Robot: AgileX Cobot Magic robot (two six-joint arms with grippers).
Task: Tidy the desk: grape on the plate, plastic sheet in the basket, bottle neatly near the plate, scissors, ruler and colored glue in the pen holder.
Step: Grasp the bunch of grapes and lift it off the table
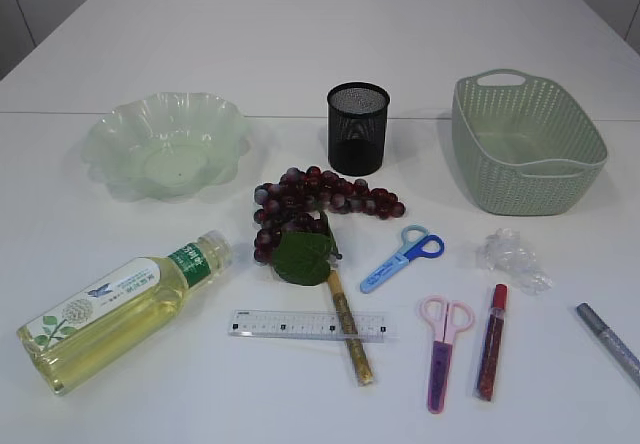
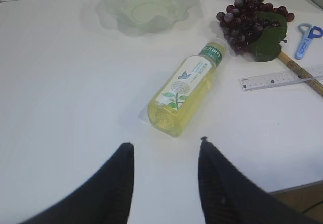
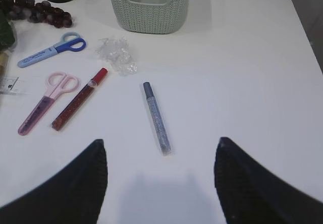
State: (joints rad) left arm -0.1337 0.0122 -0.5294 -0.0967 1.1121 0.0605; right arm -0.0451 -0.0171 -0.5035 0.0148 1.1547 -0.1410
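On the white worktop (image 1: pixel 300 54), nothing is sorted yet: the clear yellow-filled plastic bottle (image 1: pixel 120 309) lies on its side and could roll when gripped. The dark grape bunch (image 1: pixel 310 204), left of the woven green basket (image 1: pixel 525 144), may snag the clear ruler (image 1: pixel 305 324). Left fingers (image 2: pixel 126 156) and right fingers (image 3: pixel 98 151) are both released, empty.

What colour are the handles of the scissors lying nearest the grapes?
Blue, on the blue-handled capped scissors; clearest in the exterior view.

The bottle (image 2: pixel 185 94) lies flat just ahead of my left gripper (image 2: pixel 166 144). The silver glue (image 3: pixel 156 117) lies ahead of my right gripper (image 3: pixel 161 148).
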